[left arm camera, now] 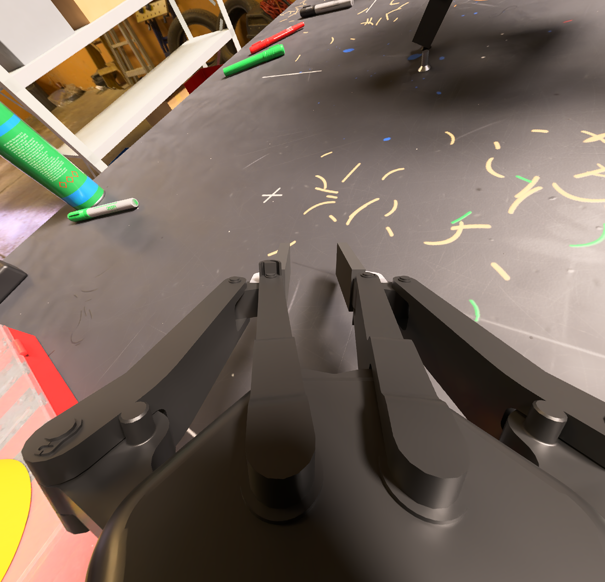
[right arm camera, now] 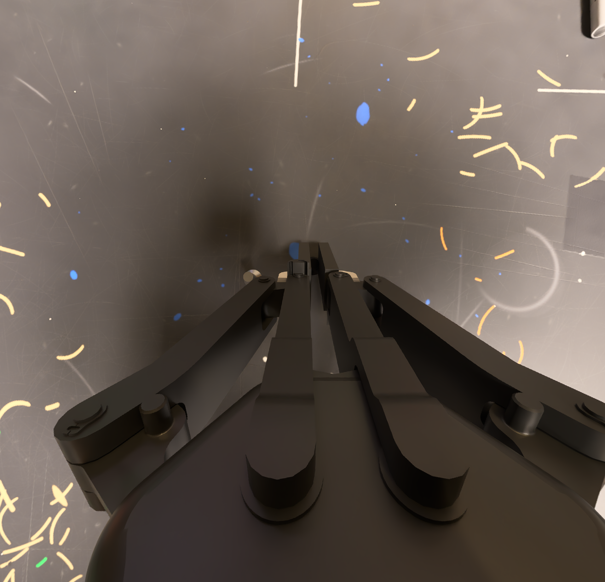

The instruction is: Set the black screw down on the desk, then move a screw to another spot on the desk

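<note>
Dark grey desk [left arm camera: 203, 160] with yellow scribbles spreads out under both my hands. My left gripper [left arm camera: 312, 255] hangs over a bare patch, its fingers a little way apart with nothing between them. From this side I can see far across to my right gripper [left arm camera: 425, 46], pointing straight down with a silver screw [left arm camera: 424, 62] standing on its head just under the tips. My right wrist view shows those fingers [right arm camera: 304, 255] pressed almost together right at the desk, but the screw is nearly hidden there, so I cannot tell if I am pinching it. Only the left view shows the green marker [left arm camera: 253, 60], the red marker [left arm camera: 277, 37], and the green can [left arm camera: 49, 160].
</note>
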Action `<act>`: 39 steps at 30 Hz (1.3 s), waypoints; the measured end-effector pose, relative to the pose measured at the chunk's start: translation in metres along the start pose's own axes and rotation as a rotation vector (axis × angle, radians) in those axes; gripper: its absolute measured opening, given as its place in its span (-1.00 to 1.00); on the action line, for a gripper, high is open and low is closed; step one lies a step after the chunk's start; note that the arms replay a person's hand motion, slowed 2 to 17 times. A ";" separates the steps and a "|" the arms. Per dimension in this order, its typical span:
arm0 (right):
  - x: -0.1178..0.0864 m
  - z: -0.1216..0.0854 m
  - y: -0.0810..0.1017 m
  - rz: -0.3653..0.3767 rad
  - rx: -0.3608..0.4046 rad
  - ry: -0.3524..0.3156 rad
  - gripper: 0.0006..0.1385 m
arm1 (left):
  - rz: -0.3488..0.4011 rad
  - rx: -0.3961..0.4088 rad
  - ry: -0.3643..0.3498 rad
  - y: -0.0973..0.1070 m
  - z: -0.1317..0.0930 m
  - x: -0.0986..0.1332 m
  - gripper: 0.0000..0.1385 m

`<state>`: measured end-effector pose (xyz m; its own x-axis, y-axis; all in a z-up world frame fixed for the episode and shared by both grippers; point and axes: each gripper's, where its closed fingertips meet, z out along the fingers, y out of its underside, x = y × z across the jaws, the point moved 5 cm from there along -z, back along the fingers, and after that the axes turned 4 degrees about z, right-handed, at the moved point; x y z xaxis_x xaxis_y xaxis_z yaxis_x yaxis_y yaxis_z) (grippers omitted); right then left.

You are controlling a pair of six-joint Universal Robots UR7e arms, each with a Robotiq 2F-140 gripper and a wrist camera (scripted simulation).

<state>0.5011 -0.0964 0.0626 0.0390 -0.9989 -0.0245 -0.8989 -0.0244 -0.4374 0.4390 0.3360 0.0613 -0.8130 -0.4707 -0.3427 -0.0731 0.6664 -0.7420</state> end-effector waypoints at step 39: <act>-0.144 -0.077 0.084 -0.797 -0.012 -0.609 -0.89 | 0.003 -0.005 0.003 0.000 0.001 0.001 -0.45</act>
<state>0.3867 0.0420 0.0986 0.8454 -0.5008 -0.1856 -0.5173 -0.6816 -0.5175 0.4388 0.3357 0.0605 -0.8150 -0.4672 -0.3429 -0.0738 0.6705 -0.7382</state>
